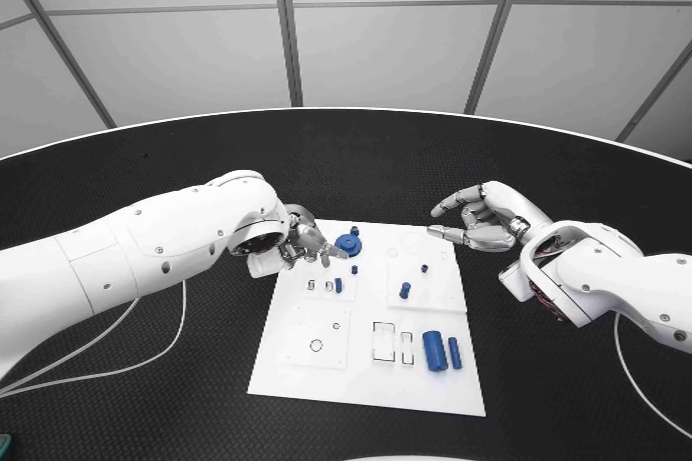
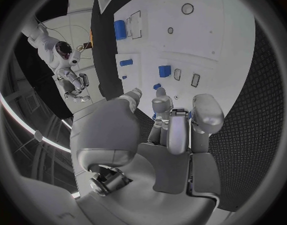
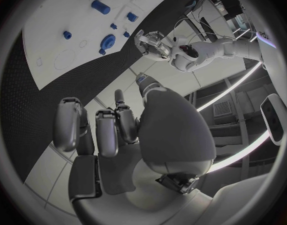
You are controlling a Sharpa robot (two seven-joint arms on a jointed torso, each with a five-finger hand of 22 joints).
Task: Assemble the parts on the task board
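Blue gear lies just right of my left hand, fingers curled empty beside it; my right hand, loosely curled and empty, sits farther right.

White task board on black table, long side running from far edge to near edge. Left hand over board's far left corner, fingers curled down, just beside round blue part; contact unclear. Right hand off board's far right corner, above table, fingers curled, apparently holding nothing. Two blue cylinders lying side by side near board's near right edge. Small blue peg mid-board.
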